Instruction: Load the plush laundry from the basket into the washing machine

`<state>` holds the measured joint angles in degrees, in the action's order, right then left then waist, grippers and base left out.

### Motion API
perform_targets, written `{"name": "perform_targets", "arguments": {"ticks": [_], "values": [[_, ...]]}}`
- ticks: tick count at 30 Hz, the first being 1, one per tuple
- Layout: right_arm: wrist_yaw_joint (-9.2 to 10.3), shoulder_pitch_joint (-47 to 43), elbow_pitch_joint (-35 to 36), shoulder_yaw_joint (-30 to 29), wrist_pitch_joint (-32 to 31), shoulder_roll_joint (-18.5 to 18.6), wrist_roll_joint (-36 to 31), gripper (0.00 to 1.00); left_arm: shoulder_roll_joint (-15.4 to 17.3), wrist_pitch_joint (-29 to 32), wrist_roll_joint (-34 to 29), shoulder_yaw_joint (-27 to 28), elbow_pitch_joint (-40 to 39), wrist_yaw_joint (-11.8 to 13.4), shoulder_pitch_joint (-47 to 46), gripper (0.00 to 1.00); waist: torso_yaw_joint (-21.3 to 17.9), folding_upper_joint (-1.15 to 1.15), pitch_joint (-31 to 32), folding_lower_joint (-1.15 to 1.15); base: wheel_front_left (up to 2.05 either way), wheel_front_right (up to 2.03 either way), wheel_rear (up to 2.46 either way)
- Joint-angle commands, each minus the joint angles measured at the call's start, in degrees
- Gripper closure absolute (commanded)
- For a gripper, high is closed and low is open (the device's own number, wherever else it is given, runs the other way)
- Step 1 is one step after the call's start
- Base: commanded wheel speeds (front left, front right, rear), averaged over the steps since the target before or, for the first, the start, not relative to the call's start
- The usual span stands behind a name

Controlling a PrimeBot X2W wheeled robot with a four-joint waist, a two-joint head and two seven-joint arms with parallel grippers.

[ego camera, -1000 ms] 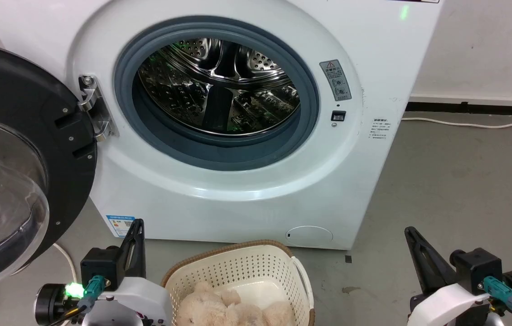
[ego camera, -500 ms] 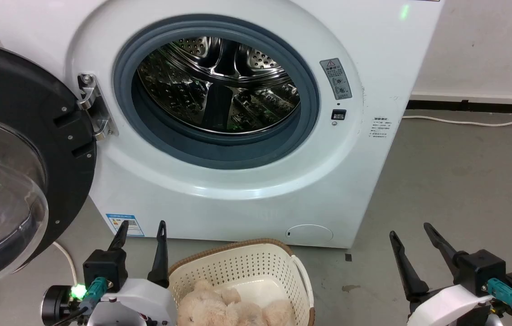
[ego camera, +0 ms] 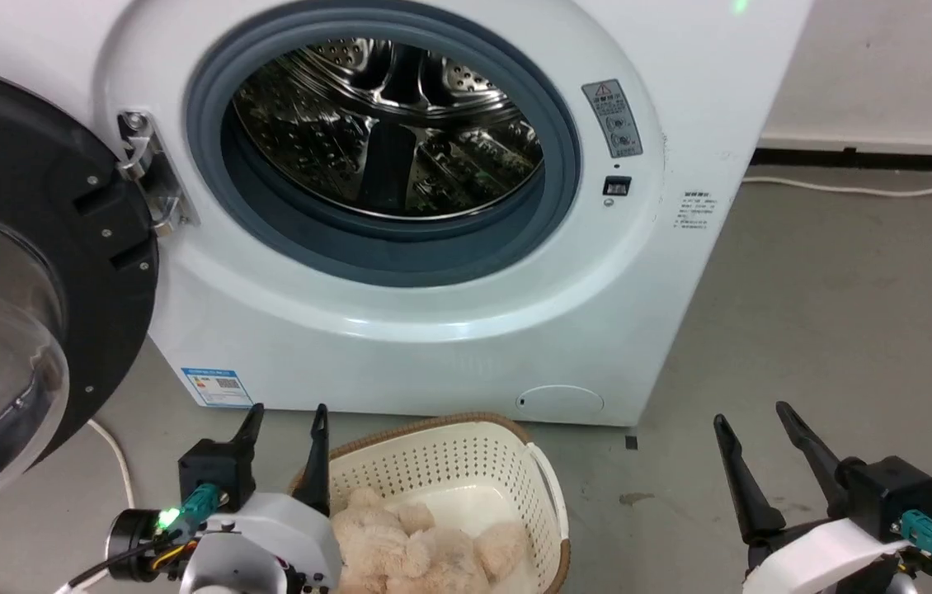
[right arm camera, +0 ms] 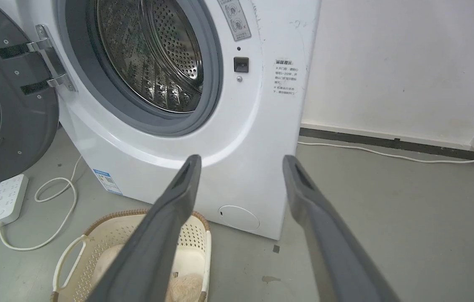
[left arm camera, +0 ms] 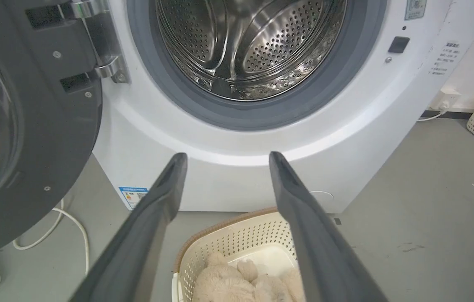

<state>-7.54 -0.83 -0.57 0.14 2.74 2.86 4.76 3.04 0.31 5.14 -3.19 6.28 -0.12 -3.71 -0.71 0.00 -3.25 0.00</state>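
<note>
Pinched shut a second ago, the left end effector (ego camera: 284,422) and the right end effector (ego camera: 750,417) now stand spread wide and empty; I judge the reach ready, nothing grasped yet; the plush laundry (ego camera: 416,549) lies in the basket (ego camera: 449,462) on the floor (ego camera: 804,330) before the open washing machine (ego camera: 449,330), just beside the left end effector, well apart from the right.

Grey warning-triangle sticker (ego camera: 613,118) on washing machine (ego camera: 449,346), blue QR label (ego camera: 217,386) (print perhaps unreadable)
</note>
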Motion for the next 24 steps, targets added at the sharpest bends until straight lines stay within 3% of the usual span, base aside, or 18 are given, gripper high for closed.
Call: {"name": "perform_targets", "arguments": {"ticks": [1,24], "values": [[0.01,0.0,0.1,-0.2,0.7,0.0,1.0,0.00,0.3,0.4,0.7,-0.5,1.4,-0.2,-1.5,0.00,-0.3,0.00,-0.8,0.00,0.00,0.00,0.00],[0.02,2.2,2.1,-0.9,3.4,0.0,6.0,0.00,2.6,6.6,3.1,-6.0,17.3,-1.5,-11.7,0.00,-2.4,0.00,-12.4,0.00,0.00,0.00,0.00]]}}
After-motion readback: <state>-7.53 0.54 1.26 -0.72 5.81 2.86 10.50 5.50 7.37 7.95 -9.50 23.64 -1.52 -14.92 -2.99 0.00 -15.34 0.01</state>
